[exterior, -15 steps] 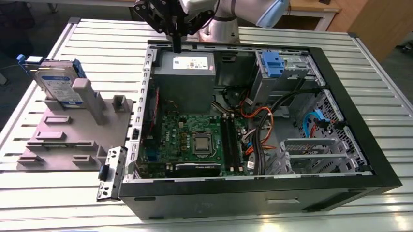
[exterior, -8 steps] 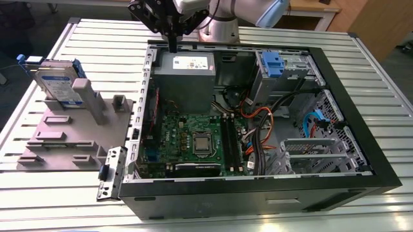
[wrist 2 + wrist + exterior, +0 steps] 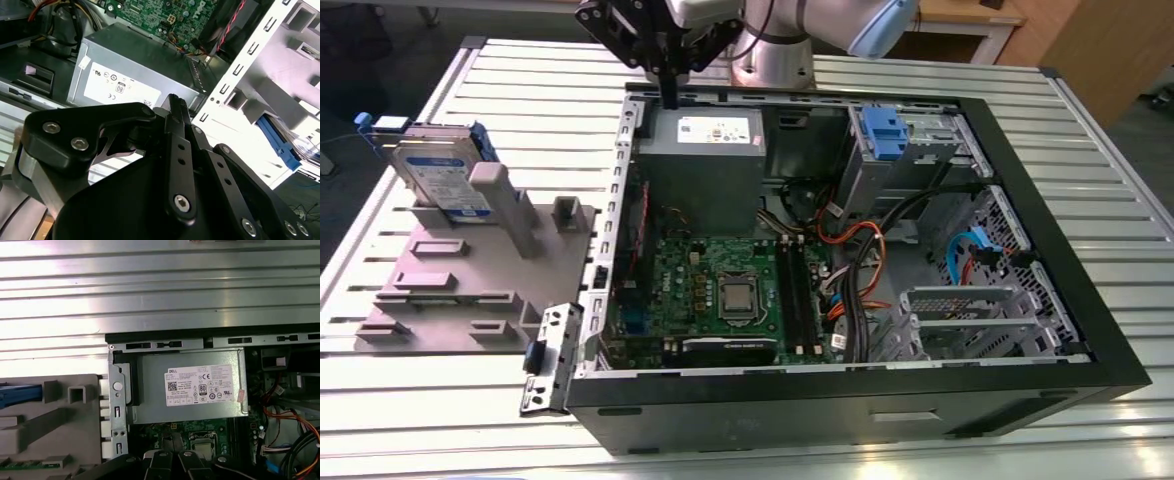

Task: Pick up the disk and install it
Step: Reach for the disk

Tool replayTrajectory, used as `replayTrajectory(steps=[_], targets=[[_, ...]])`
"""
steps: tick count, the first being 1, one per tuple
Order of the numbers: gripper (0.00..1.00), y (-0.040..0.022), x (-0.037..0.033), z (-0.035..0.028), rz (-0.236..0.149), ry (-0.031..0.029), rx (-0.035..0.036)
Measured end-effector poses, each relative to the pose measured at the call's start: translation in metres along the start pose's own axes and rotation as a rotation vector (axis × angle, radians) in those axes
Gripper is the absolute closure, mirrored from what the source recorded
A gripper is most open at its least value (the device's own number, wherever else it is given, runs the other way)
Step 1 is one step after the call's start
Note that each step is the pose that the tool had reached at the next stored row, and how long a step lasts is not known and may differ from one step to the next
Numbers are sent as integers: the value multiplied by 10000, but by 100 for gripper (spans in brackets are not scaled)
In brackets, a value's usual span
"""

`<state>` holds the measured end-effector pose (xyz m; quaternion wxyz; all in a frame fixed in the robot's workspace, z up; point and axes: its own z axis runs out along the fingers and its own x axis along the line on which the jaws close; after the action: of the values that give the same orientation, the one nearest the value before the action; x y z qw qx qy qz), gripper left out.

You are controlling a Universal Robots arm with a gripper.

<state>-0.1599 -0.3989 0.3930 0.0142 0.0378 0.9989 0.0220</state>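
Flat silver disk (image 3: 438, 175), blue-railed, upright; black gripper (image 3: 670, 100) pinched closed

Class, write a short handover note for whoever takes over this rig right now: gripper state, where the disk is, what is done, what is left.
The gripper is shut and holds nothing; it hangs over the edge of the open computer case, by the power supply.
The disk stands on edge in the grey holder, to the exterior view's left of the case, apart from the gripper.
Done: nothing that shows; the disk is not picked up.
Left: pick up the disk and install it.
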Motion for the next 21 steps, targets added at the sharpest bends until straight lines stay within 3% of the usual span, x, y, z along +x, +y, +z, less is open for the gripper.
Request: replayTrajectory(steps=[16,21], targets=[[89,-13,179,-4,0,0,0],[89,-14,186,-5,1,0,0]])
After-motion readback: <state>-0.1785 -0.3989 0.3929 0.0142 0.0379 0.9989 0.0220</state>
